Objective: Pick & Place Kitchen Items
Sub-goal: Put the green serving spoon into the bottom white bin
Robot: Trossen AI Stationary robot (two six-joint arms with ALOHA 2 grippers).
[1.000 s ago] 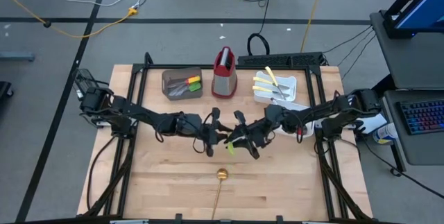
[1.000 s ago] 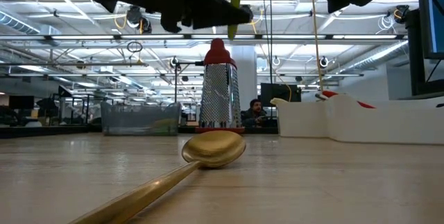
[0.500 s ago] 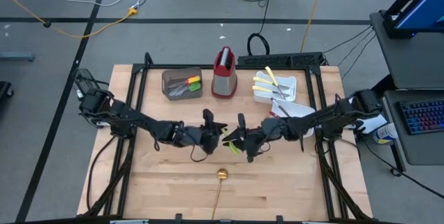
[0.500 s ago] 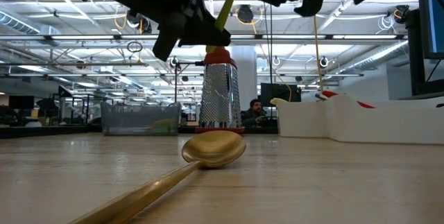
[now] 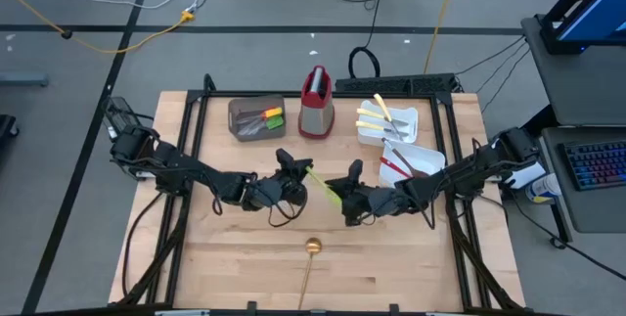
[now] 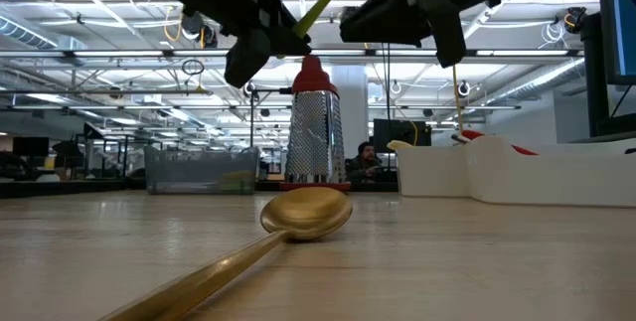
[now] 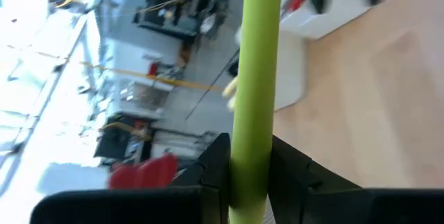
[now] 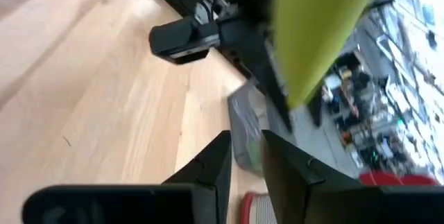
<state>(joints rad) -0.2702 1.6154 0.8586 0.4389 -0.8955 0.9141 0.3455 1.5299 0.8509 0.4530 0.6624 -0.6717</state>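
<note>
The wooden table is seen from above with both dark arms reaching in toward its middle. The upright red-and-steel grater stands at the back centre of the table and serves as the reference here. Left of the grater, a brown bin is set, with green, red and yellow handles lying inside it. Right of the grater, a white tray holds yellow-handled knives; a second white tray lies just in front of the first, with a red utensil in it.

In front of the grater, above the table's middle, the left gripper and the right gripper are held close together, raised off the wood. A slim green utensil is stretched between them. In the left wrist view its green handle is pinched between the left gripper's fingers. In the right wrist view the broad green end is seen ahead of the right gripper's fingers, which stand narrowly apart with nothing visibly between their tips; whether the utensil is touched by them cannot be told.

Farther in front of the grater, near the table's front edge, the gold long-handled spoon lies flat, its bowl toward the grater.
</note>
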